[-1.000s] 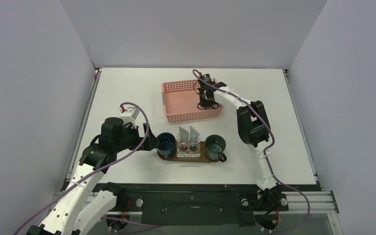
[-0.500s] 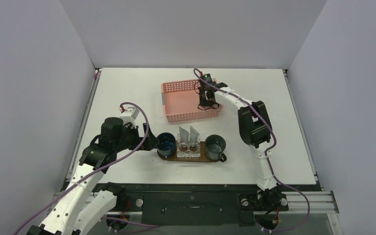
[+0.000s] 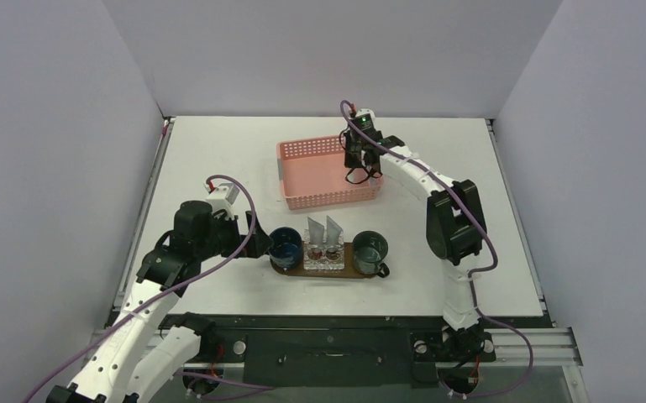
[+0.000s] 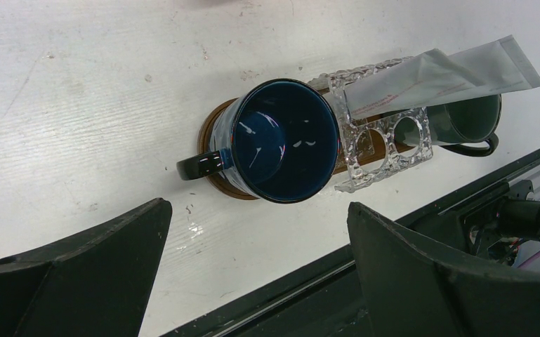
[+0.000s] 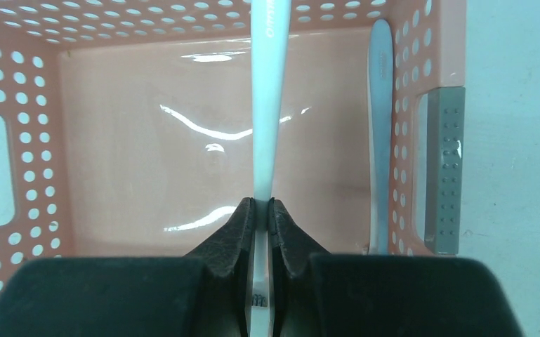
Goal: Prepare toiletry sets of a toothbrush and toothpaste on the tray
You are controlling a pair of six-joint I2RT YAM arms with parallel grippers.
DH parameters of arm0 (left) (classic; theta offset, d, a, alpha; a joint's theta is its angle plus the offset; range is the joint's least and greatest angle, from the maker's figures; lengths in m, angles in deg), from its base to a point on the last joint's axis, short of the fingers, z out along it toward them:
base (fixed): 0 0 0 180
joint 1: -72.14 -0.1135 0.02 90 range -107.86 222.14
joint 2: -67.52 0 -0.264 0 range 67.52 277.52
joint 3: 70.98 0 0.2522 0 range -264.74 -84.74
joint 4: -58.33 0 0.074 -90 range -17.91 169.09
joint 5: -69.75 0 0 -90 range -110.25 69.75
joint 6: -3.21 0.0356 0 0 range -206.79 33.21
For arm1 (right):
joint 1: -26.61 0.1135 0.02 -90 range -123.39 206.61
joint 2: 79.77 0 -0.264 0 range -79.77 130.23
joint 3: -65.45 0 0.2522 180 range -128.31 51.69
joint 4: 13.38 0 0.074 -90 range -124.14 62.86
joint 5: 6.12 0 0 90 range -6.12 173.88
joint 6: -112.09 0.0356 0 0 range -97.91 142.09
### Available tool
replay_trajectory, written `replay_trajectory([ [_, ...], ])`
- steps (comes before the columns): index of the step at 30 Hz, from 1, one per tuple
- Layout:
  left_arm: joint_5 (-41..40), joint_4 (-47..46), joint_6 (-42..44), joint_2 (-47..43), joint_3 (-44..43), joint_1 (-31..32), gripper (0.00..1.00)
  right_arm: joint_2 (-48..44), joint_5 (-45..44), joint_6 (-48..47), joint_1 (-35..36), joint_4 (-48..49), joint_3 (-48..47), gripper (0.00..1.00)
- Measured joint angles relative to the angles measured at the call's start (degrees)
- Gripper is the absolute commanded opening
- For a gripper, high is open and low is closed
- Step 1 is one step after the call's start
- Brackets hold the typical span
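Observation:
My right gripper (image 3: 361, 170) hangs over the right end of the pink basket (image 3: 302, 178). In the right wrist view it (image 5: 261, 206) is shut on the handle of a pale toothbrush (image 5: 265, 98) above the basket floor (image 5: 147, 140). A second, grey-blue toothbrush (image 5: 380, 119) lies along the basket's right wall. The dark brown oval tray (image 3: 346, 264) holds a blue mug (image 3: 286, 243), a clear holder (image 3: 323, 255) with two toothpaste tubes (image 3: 323, 227), and a green mug (image 3: 370, 249). My left gripper (image 4: 253, 235) is open and empty, left of the blue mug (image 4: 284, 140).
The left wrist view shows the tray's rim (image 4: 214, 184), the clear holder (image 4: 383, 151), a toothpaste tube (image 4: 449, 70) and the green mug (image 4: 472, 118). The table's front edge and a black rail (image 4: 365, 281) run just below the tray.
My right arm has lifted the gripper with the toothbrush over the basket. The left arm has not moved.

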Motion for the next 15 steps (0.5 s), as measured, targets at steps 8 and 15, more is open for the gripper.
replay_trajectory([
  [8,0.2,0.0,0.0,0.4,0.0,0.0,0.96,-5.5,0.6,-0.9,0.0,3.8,4.7,0.00],
  [15,0.5,0.0,0.0,0.4,0.0,0.0,0.96,-12.9,2.3,-2.4,0.8,5.4,9.3,0.00],
])
